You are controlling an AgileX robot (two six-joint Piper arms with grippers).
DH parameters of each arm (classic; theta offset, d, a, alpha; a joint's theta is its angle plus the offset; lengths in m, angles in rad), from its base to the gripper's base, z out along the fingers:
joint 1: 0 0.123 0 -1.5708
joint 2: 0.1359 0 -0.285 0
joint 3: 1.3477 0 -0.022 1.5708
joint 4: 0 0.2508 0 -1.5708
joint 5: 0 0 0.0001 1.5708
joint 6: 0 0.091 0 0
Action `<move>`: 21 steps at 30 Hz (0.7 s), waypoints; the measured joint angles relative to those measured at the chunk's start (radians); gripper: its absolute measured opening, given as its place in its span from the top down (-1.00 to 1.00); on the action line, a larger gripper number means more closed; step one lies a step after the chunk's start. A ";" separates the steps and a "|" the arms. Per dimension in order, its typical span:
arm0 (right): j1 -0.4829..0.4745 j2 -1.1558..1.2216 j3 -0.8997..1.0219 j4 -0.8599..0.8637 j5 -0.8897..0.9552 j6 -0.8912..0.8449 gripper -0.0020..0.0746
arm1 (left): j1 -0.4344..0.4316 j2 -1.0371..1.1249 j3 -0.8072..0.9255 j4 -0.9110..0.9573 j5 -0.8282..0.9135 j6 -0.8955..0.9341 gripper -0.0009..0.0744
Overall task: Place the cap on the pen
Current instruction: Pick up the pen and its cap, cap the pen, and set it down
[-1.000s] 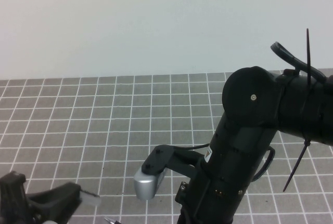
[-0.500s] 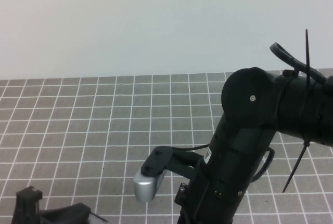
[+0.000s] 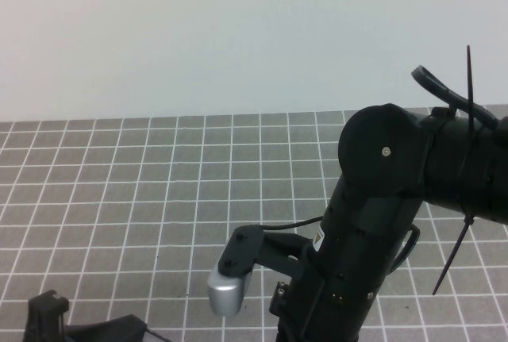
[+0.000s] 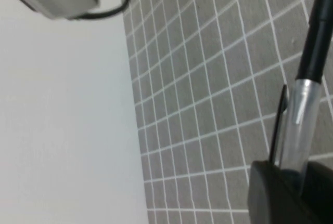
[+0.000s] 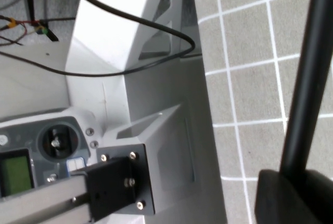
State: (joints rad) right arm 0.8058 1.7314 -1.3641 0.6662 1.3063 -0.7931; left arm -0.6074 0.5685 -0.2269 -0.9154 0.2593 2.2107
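Pen [image 5: 307,78]: black barrel clamped in the right gripper [image 5: 294,195], low over the mat [image 3: 159,183], near edge; cap [image 4: 299,125], clear with clip, pinched in the left gripper [image 4: 291,187]; barrel end apparently inside cap mouth. Step, judged: seating; next: push coaxially, no side load, then free one end.

— My left gripper [image 4: 294,176], low at the table's near left: what does it pinch?
— A cap [image 4: 297,115] of clear glossy plastic. Your fingers [image 4: 265,195] look matt black.
— And my right gripper [image 5: 294,185], tucked under its arm?
— A pen [image 5: 312,68], smooth and black, over the matt grey mat [image 3: 159,167].
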 joint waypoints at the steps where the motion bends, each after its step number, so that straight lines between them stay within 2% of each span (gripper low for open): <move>1: 0.000 0.000 0.000 0.000 0.000 0.000 0.96 | -0.009 0.000 0.000 0.000 0.000 0.000 0.97; 6: 0.000 0.000 0.000 0.004 0.000 -0.005 0.96 | -0.021 0.000 0.000 0.000 0.010 0.009 0.97; 12: 0.000 0.000 0.000 0.046 0.000 -0.098 0.96 | -0.034 0.002 0.000 0.000 0.059 0.034 0.97; 21: 0.000 0.000 0.000 0.062 -0.014 -0.098 0.96 | -0.058 0.002 0.000 -0.002 0.078 0.042 0.97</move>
State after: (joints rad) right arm 0.8058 1.7314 -1.3641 0.7280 1.2924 -0.8907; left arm -0.6651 0.5703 -0.2269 -0.9173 0.3373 2.2522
